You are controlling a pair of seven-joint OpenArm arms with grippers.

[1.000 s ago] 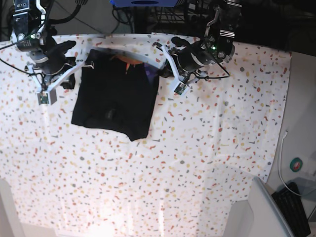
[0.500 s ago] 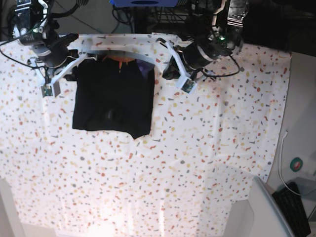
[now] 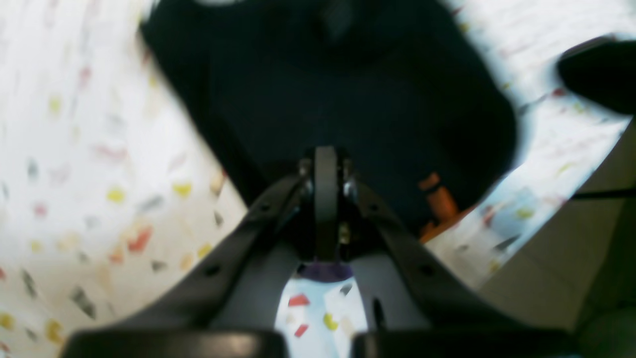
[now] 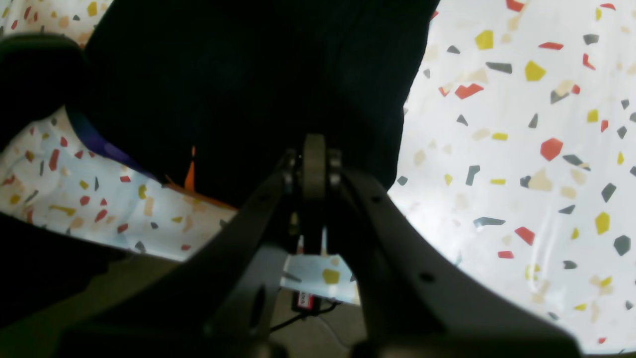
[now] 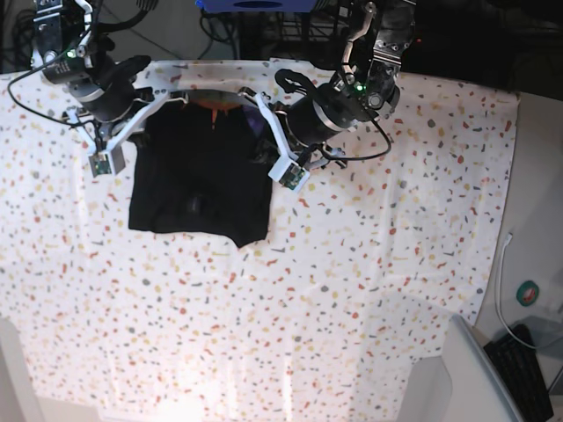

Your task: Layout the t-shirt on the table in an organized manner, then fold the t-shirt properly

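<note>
The black t-shirt point(image 5: 202, 176) lies as a folded rectangle at the far left of the speckled table point(image 5: 369, 290). Its orange collar mark point(image 5: 214, 104) sits at the far edge. My left gripper point(image 5: 258, 110) is at the shirt's far right corner, my right gripper point(image 5: 171, 95) at its far left corner. In the left wrist view the left gripper point(image 3: 325, 159) is shut above the t-shirt point(image 3: 348, 74), with purple fabric showing under the fingers. In the right wrist view the right gripper point(image 4: 314, 146) is shut above the t-shirt's point(image 4: 248, 74) edge beside an orange mark point(image 4: 190, 174).
The table's far edge point(image 5: 220, 63) runs just behind both grippers, with dark equipment and cables beyond it. Off the table's right side lie a white cable point(image 5: 501, 290), a green round item point(image 5: 530, 293) and a keyboard point(image 5: 528, 369).
The left arm has swung leftward over the shirt's right edge. The right arm has shifted slightly rightward. The shirt's top edge has been drawn back; its hem stays put.
</note>
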